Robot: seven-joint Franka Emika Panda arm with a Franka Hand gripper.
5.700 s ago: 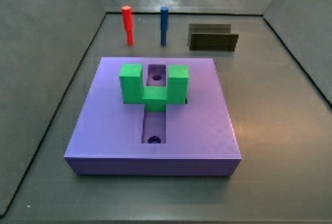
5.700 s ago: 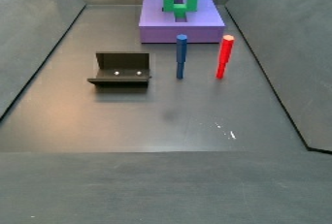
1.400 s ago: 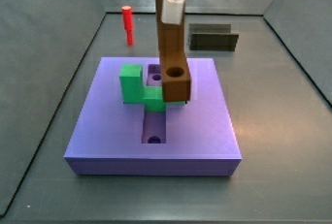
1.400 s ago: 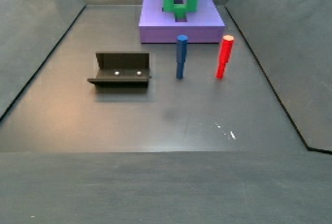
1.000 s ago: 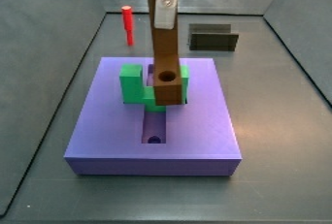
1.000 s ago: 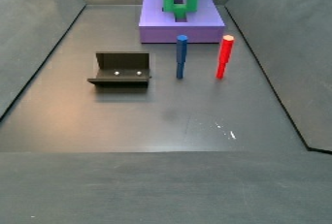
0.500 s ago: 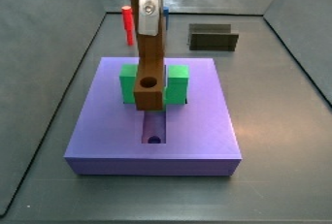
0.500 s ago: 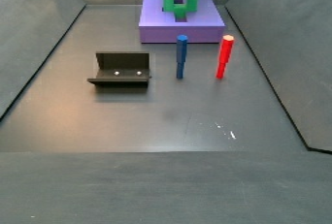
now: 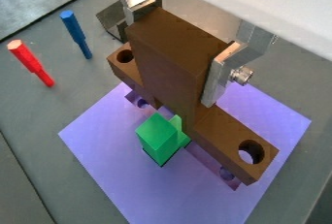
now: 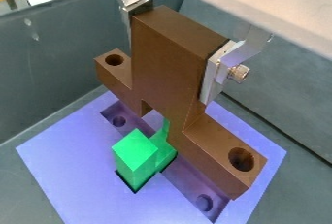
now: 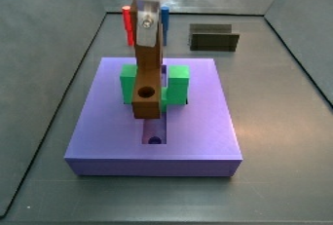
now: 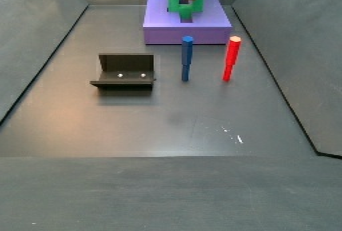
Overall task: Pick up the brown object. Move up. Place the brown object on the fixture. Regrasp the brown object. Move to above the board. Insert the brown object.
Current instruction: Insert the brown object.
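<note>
Worktop (image 11: 279, 122) carries the lavender board (image 11: 196, 131) at centre in a side view, its dark groove (image 11: 155, 131) running toward 6 o'clock. Fixture (image 11: 213, 39) stands at 1 o'clock, well apart. Green U-shaped block (image 11: 172, 85) sits on the board. Gripper (image 9: 182, 48) hangs over the board, clamped on the brown object (image 11: 147, 68), which hangs upright, its holed end low over the groove. Red peg (image 12: 231, 58) and blue peg (image 12: 187, 57) stand upright.
</note>
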